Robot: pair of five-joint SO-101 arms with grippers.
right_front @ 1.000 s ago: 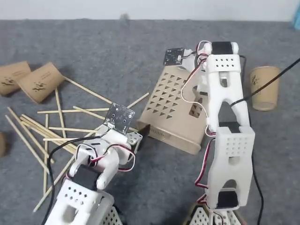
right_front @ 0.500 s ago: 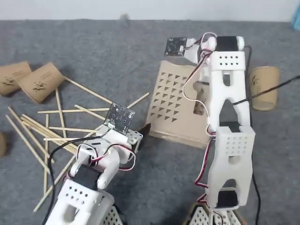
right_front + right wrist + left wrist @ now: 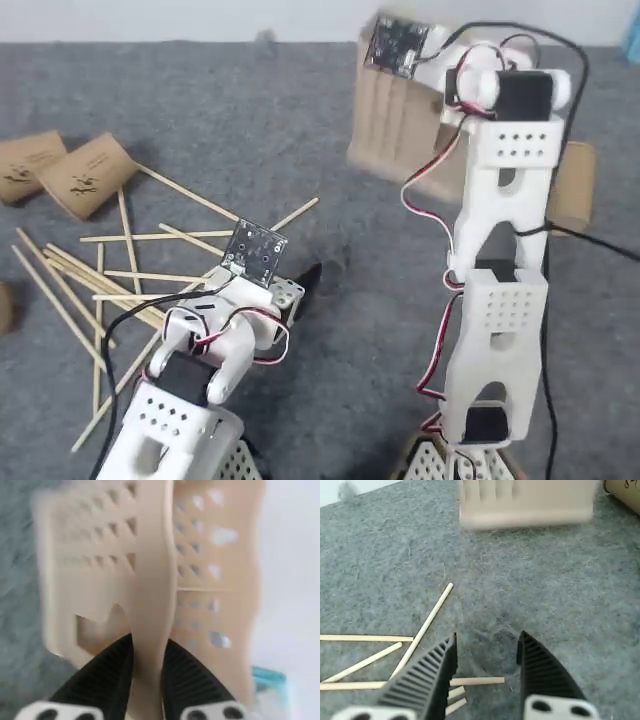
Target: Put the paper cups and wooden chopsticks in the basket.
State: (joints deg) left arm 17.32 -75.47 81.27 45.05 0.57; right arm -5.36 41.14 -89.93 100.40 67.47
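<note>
Basket (image 3: pixel 395 115) is held up over the far side of the bench (image 3: pixel 250 110), tilted, ribbed face toward the high camera. Right end effector (image 3: pixel 147 647) is clamped on the basket rim, one finger on each side of the wall. Wooden chopsticks (image 3: pixel 120 265) lie scattered on the bench, well apart from the basket. Two paper cups (image 3: pixel 85 175) lie on their sides just beyond them, and a third cup (image 3: pixel 572 185) is partly behind the right arm. Left end effector (image 3: pixel 487 642) is open and empty, low over the bench near the closest chopstick ends.

Bright, even light from above leaves only faint shadows beside the chopsticks (image 3: pixel 150 237).
</note>
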